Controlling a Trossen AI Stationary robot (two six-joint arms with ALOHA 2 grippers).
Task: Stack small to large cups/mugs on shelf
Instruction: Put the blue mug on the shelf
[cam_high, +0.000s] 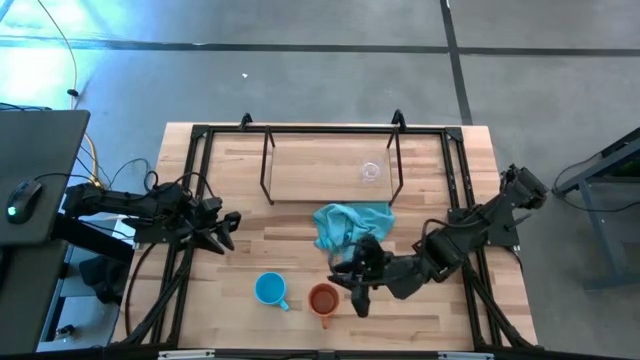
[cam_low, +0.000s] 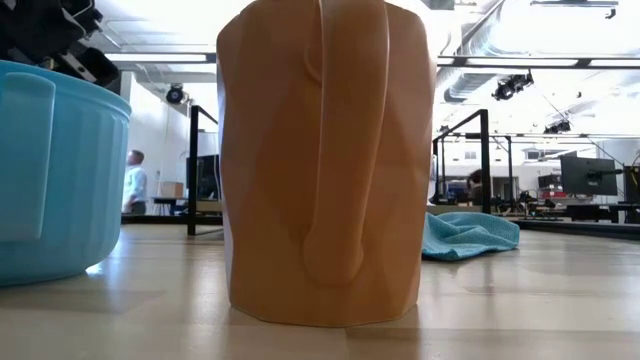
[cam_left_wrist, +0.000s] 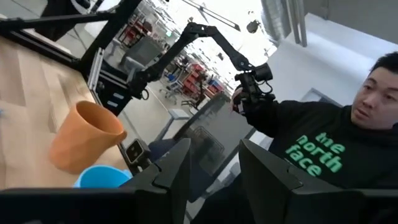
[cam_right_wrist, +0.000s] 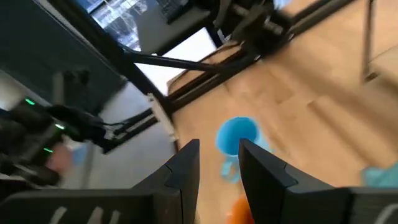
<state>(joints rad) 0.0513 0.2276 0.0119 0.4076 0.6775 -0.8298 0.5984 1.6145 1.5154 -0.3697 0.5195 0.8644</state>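
While the left jaws wait slightly apart and empty near the counter's left edge, we see the right jaws held apart well above the orange-brown mug, holding nothing. This mug stands upright at the front of the counter, with the blue mug near it. The clear glass cup sits on the shelf, and a teal cloth lies in front of the shelf.
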